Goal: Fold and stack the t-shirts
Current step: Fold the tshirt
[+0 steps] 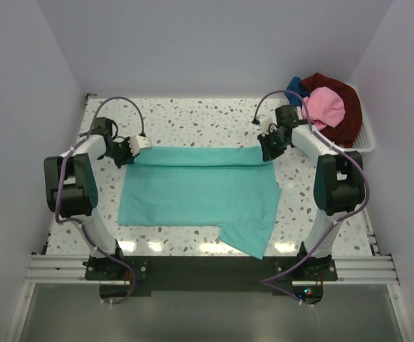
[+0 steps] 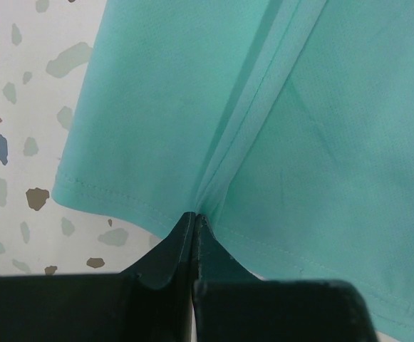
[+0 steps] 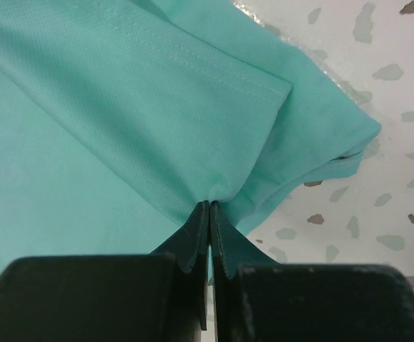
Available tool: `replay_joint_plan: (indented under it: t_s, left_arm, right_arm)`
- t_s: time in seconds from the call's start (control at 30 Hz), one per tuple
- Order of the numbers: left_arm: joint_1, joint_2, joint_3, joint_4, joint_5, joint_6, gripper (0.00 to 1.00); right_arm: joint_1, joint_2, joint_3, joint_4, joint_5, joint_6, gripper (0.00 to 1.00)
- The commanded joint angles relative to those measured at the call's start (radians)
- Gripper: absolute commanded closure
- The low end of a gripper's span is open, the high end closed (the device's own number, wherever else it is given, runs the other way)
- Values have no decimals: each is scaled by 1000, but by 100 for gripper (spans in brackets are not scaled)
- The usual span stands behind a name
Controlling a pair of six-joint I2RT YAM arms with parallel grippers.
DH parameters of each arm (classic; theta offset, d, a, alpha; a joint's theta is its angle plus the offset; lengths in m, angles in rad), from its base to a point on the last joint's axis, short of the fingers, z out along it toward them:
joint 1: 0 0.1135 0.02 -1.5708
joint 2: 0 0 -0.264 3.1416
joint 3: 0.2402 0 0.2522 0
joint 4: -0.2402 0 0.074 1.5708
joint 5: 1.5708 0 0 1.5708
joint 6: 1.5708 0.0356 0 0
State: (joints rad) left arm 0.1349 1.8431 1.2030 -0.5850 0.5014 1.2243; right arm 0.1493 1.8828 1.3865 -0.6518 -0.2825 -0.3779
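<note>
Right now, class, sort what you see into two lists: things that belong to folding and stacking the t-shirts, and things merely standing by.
Belongs to the job:
teal t-shirt, spread flat, its far edge pinched by the left fingers and right fingers
pink t-shirt, dark red t-shirt and blue t-shirt, heaped far right

Standing by:
white basket holding that heap
speckled table

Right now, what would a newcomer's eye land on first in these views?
The large teal-green fabric t-shirt lies spread across the speckled table, its far edge doubled over. The left gripper and right gripper pinch that edge, one at each end. At the far right corner, a white slatted plastic basket holds crumpled pink, dark red and blue shirts.
</note>
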Motion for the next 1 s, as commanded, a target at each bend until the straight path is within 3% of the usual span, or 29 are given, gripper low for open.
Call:
replay_joint_plan:
  t_s: [0.0, 0.27, 0.4, 0.53, 0.6, 0.63, 0.8, 0.97]
  left_arm:
    - [-1, -45, 29, -39, 5, 20, 100]
    - [-6, -18, -17, -7, -37, 26, 100]
    - [-6, -5, -3, -31, -40, 38, 83]
    - [-9, -10, 110, -136, 58, 28, 70]
    - [-29, -13, 167, -189, 106, -14, 63]
    - [-43, -15, 212, -199, 141, -58, 61]
    - [-220, -50, 239, -35, 164, -299, 51]
    - [-360, 20, 300, 189, 193, -688, 47]
  right_arm:
    - [-4, -10, 49, -34, 26, -33, 100]
    - [-1, -8, -20, -19, 16, -50, 100]
    - [7, 4, -17, -58, -1, -78, 98]
    - [7, 10, 11, -130, -59, -104, 77]
    - [1, 9, 54, -176, -87, -96, 73]
    - [-2, 6, 69, -189, -96, -84, 69]
    - [-34, 10, 130, -174, -103, 14, 66]
    - [-36, 84, 192, -147, -60, 120, 61]
